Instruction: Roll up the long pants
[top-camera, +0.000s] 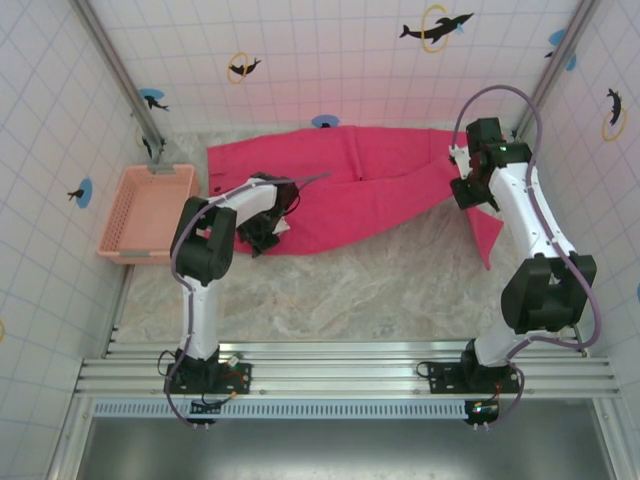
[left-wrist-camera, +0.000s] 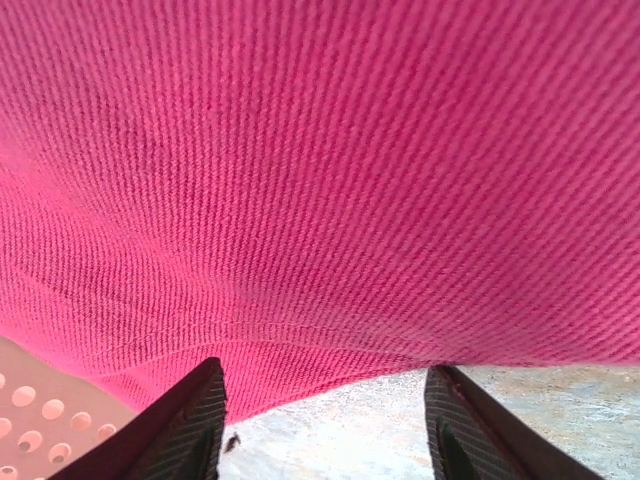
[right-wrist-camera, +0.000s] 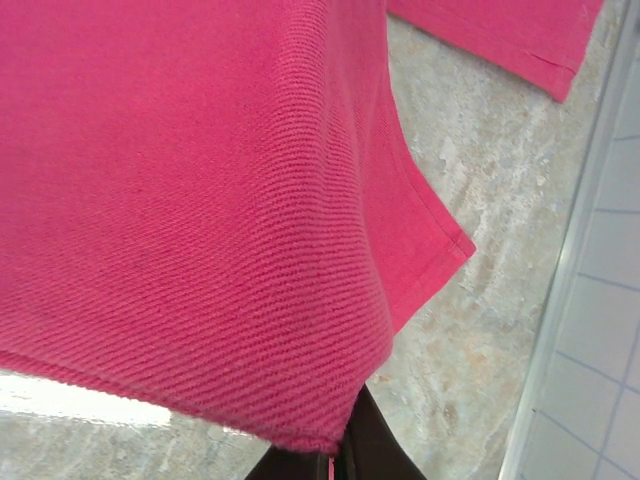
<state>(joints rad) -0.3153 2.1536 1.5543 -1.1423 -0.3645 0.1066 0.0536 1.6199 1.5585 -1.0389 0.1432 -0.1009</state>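
Across the far tabletop (top-camera: 350, 300) lie the long pants (top-camera: 340, 190), the left gripper (left-wrist-camera: 325, 370) with jaws apart at their near edge (pink lattice basket (top-camera: 150, 210) further left), the right gripper (right-wrist-camera: 338, 462) clamped on one leg.

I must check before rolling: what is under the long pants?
The long pants lie on the marbled table, visible around them. Anything else beneath the fabric is covered.

A salmon-pink lattice basket (top-camera: 150, 212) sits at the marbled table's (top-camera: 340, 292) left edge, apparently touching the dolphin-stickered tiled wall (top-camera: 50, 130).
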